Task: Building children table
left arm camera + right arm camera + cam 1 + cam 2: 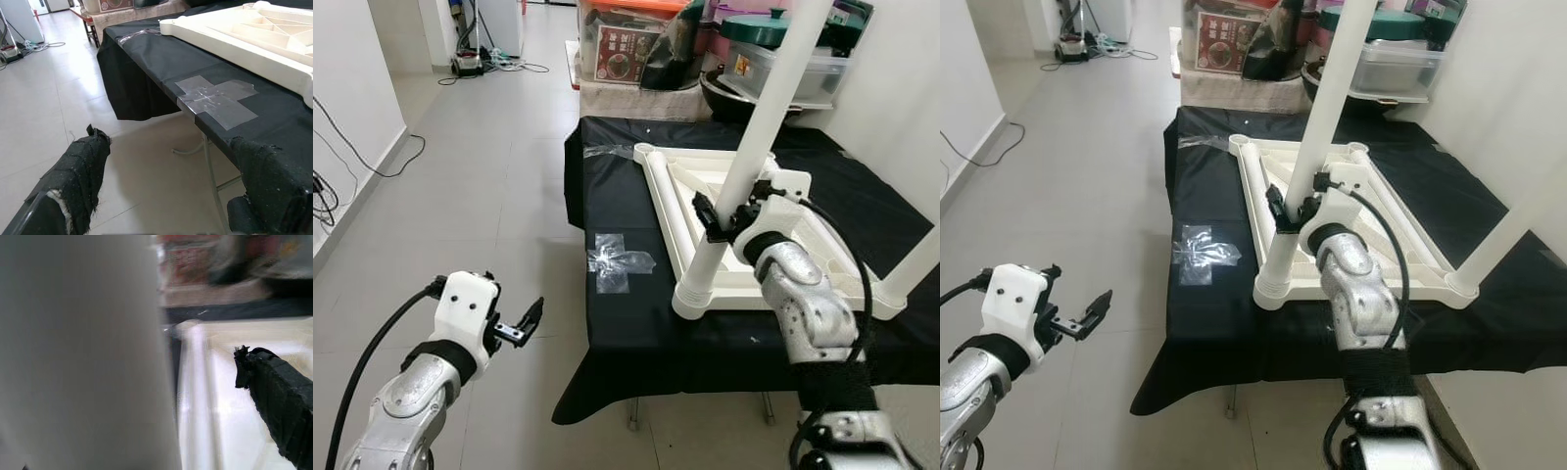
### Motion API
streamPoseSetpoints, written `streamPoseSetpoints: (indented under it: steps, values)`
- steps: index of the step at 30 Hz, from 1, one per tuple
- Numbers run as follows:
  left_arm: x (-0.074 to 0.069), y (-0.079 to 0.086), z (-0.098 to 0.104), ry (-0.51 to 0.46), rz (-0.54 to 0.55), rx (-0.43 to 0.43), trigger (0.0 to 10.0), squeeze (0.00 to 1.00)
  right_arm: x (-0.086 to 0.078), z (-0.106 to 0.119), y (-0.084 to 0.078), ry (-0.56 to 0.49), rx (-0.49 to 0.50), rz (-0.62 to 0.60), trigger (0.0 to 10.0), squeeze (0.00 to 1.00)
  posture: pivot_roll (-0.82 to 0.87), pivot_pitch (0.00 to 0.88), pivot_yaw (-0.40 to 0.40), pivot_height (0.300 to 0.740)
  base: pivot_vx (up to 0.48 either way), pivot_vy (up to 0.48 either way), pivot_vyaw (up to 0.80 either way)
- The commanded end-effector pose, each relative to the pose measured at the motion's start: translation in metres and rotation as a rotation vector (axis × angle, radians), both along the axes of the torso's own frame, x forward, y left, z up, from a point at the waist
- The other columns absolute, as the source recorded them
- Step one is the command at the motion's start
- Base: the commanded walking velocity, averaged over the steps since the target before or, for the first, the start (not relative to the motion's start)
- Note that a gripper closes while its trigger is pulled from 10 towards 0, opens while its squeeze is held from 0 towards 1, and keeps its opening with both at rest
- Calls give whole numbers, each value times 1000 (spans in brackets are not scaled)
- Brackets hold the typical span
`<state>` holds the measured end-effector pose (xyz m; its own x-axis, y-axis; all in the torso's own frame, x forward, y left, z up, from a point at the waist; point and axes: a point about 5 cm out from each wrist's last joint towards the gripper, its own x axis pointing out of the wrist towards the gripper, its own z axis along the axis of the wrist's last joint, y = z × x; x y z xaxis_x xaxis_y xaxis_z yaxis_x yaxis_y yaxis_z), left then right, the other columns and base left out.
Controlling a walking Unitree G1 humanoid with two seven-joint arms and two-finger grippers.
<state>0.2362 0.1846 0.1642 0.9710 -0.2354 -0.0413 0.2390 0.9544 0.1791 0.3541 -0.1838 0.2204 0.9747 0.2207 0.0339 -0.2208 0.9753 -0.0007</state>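
Nearest to us, our left gripper point(527, 321) hangs out over the bare floor point(480, 176), left of the black-draped work table point(626, 333) and well apart from it. Its two black fingers point(85, 169) stand spread with nothing between them, and we judge this arm is simply kept out of the way while the other does the fitting.

Just past the table's near edge lies the upturned children's table top point(705, 196), white, ribbed side up, on the black cloth. We take it that it was laid face down so the corner sockets point upward to receive legs. A cross of clear tape point(619, 260) sits on the cloth to its left, perhaps a placement mark.

At the top's near left corner a white leg point(759, 127) stands in its socket, leaning up and to the right. Our right gripper point(726, 220) is against the leg partway up, well above the socket. One finger point(276, 391) stands clear on the far side of the leg, so we cannot tell whether the fingers truly clamp it. A second leg point(920, 262) rises at the near right corner.

Farther off, storage boxes point(626, 44) crowd the wall beyond the table.
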Motion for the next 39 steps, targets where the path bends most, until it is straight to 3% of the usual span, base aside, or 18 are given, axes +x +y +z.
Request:
streamPoseSetpoints:
  steps: [1, 4, 8, 10, 18, 24, 25, 26, 28, 29, 30, 39]
  values:
    - [1, -1, -3, 16, -19, 13, 10000, 0, 1, -1, -6, 36, 47, 34, 10000, 0, 86, 0, -103, 740, 0, 0, 0]
    - [2, -1, -4, 18, -24, 15, 10000, 0, 1, -1, -7, 41, 77, 160, 10000, 0, 85, 0, -100, 740, 0, 0, 0]
    - [2, -1, -4, 19, -28, 18, 10000, 0, 2, -1, -9, 27, 74, 215, 10000, 0, 88, 0, -99, 740, 0, 0, 0]
    - [3, -1, -4, 19, -34, 19, 10000, 0, 10, -3, -22, 10, 6, 297, 10000, 0, 92, 0, -96, 740, 0, 0, 0]
    - [4, -1, -5, 19, -40, 24, 10000, 0, 22, -10, -44, 29, -72, 269, 10000, 0, 96, 0, -97, 740, 0, 0, 0]
    - [4, -1, -5, 19, -40, 25, 10000, 0, 23, -11, -47, 30, -74, 269, 10000, 0, 108, 0, -101, 740, 0, 0, 0]
    - [4, -1, -5, 20, -41, 26, 10000, 0, 23, -14, -50, 37, -82, 289, 7765, 0, 110, 0, -102, 740, 0, 0, 0]
    - [4, -1, -5, 20, -41, 26, 10000, 0, 23, -14, -50, 37, -82, 289, 7765, 0, 110, 0, -102, 740, 0, 0, 0]
    - [3, -1, -6, 22, -43, 28, 10000, 0, 20, -24, -55, 67, -84, 329, 2902, 0, 115, 0, -105, 740, 0, 0, 0]
    - [3, -1, -6, 22, -43, 28, 10000, 0, 20, -24, -55, 67, -84, 329, 2902, 0, 115, 0, -105, 740, 0, 0, 0]
    - [3, -1, -6, 22, -45, 29, 10000, 0, 19, -28, -57, 80, -69, 356, 0, 0, 117, 0, -104, 740, 0, 0, 0]
    - [3, -1, -6, 21, -51, 33, 10000, 0, 17, -33, -57, 72, -25, 411, 0, 0, 118, 0, -102, 740, 0, 0, 0]
